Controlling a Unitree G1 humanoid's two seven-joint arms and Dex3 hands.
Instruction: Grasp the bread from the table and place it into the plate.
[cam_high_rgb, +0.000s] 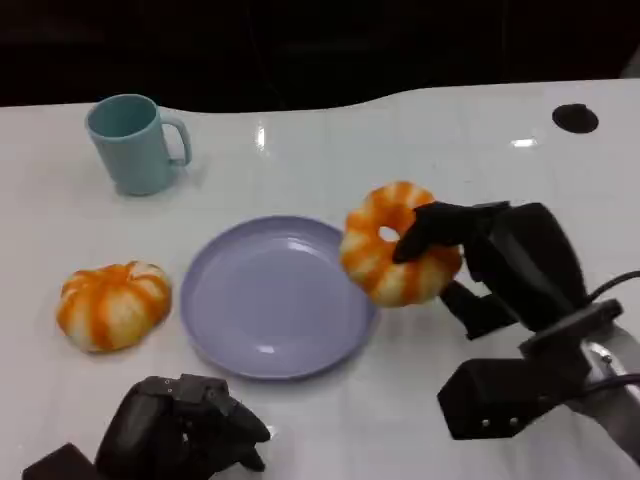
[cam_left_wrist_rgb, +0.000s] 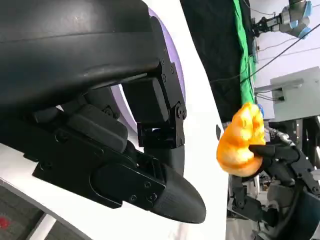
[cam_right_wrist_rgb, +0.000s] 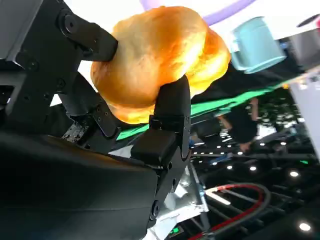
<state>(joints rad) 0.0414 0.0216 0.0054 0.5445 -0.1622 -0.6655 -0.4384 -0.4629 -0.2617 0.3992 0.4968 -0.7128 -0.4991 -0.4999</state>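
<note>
White and glossy, the table (cam_high_rgb: 450, 150) spreads under everything, its far edge meeting a dark background. On it, near the middle, lies the round lavender plate (cam_high_rgb: 270, 295), shallow and bare, which serves as the landmark here. The robot's right hand (cam_high_rgb: 480, 262), black with a silver forearm behind it, comes in from the right of the plate and holds the task's thing: a golden-orange, ring-shaped bread with pale stripes (cam_high_rgb: 398, 243), tilted up on edge and lifted off the table. The bread hangs over the plate's right rim, partly above the plate and partly beyond it; one dark finger lies across the bread's front face near its hole. In the right wrist view the same bread (cam_right_wrist_rgb: 160, 60) sits pinched between black fingers (cam_right_wrist_rgb: 170, 107), and in the left wrist view it (cam_left_wrist_rgb: 240, 140) shows past the plate's far rim, gripped from below. The robot's left hand (cam_high_rgb: 185, 425) rests low at the near side of the plate, just off its front-left rim, its fingers curled inward with nothing in them. To the left of the plate, close beside it, a second orange-and-white striped bun (cam_high_rgb: 113, 304) lies flat on the table. Beyond the plate to the far left stands an upright pale teal mug (cam_high_rgb: 135, 143), its handle turned toward the plate's side. Far off to the plate's right, near the table's back edge, a small black round spot (cam_high_rgb: 575, 118) marks the surface.
</note>
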